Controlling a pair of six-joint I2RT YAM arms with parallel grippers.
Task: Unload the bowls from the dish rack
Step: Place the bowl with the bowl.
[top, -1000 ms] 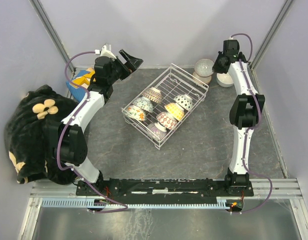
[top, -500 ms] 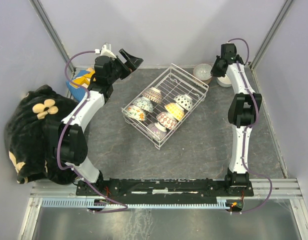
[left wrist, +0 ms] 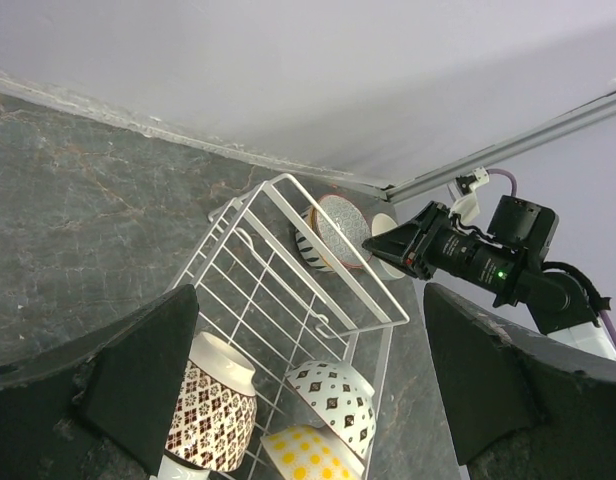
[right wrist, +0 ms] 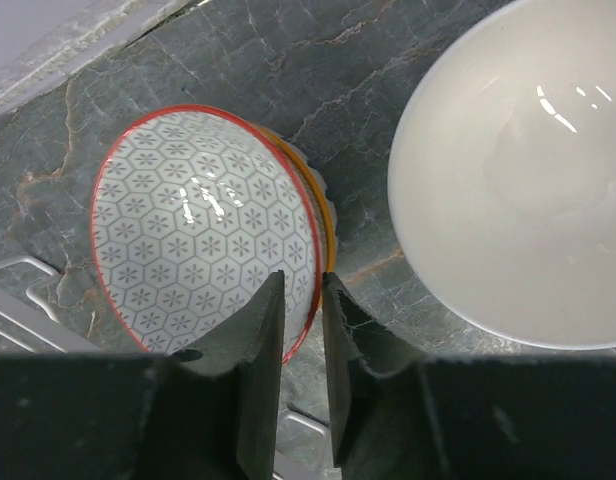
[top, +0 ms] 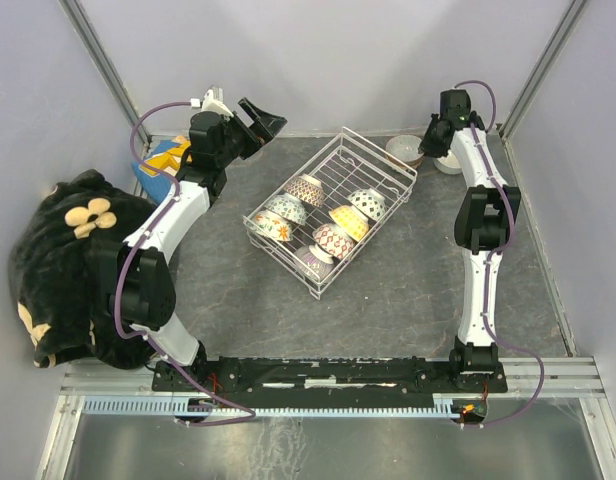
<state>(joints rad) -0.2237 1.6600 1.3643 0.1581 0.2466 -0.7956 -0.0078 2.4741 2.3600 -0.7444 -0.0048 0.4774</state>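
Note:
The white wire dish rack (top: 383, 152) stands mid-table with several patterned bowls in it, among them a brown-patterned one (top: 304, 189), a diamond-dotted one (top: 368, 203) and a yellow one (top: 348, 222). My right gripper (top: 426, 142) is beyond the rack's far corner, starting to open at the red rim of a hexagon-patterned bowl (right wrist: 203, 230), one finger inside and one outside (right wrist: 303, 280). An orange edge shows under that bowl. A plain white bowl (right wrist: 518, 170) sits right beside it. My left gripper (top: 263, 118) is wide open and empty, raised at the back left, looking at the rack (left wrist: 338, 265).
A black plush with a cream flower (top: 68, 260) lies at the left edge. A blue and yellow item (top: 163, 160) sits behind the left arm. Walls and metal posts close in the back and sides. A rack wire (right wrist: 8, 270) lies close to the hexagon-patterned bowl.
My right gripper has moved down a little with the hexagon bowl, beside the rack's corner. The left arm has not moved.

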